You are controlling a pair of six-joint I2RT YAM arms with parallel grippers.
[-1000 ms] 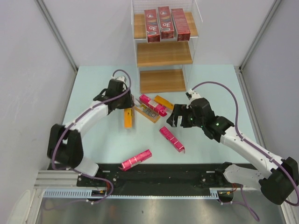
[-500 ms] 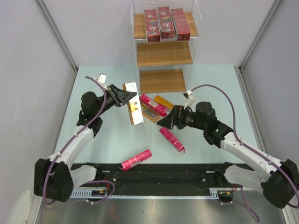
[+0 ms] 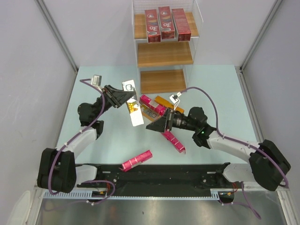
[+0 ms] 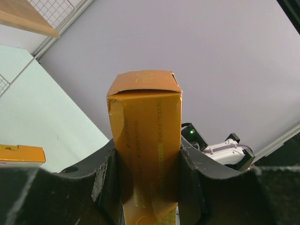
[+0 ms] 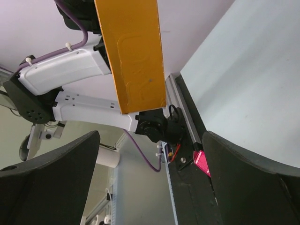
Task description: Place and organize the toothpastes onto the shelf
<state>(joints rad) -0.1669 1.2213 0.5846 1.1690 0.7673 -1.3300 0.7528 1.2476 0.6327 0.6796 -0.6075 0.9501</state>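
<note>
My left pincer (image 3: 123, 97) is clamped on one orange and silver toothpaste carton (image 3: 133, 108). In the left wrist view the two fingers (image 4: 105, 178) press against its long sides, and its closed end flap stands out past them. From above, this carton is in front of the shelf (image 3: 164, 54), just left of the lowest board.

My right pincer (image 3: 155, 125) has its jaws spread wide with nothing between them. It is high over the table (image 3: 215, 93), farther out from the shelf than the held carton, and faces it. In the right wrist view the orange face of that carton (image 5: 133, 51) fills the space ahead of the parted fingers (image 5: 51, 178).

On the top board of the shelf stand three dark red cartons (image 3: 166, 22), side by side. The two lower boards carry none.

Close in front of the lowest board lies a small heap: a pink carton (image 3: 153, 105) across a flat brownish one (image 3: 149, 114), with an orange carton (image 3: 165, 101) just beside them. Farther from the shelf a second pink carton (image 3: 176, 143) lies by my right arm. A third pink carton (image 3: 137, 160) lies farthest out, near the arm bases.
</note>
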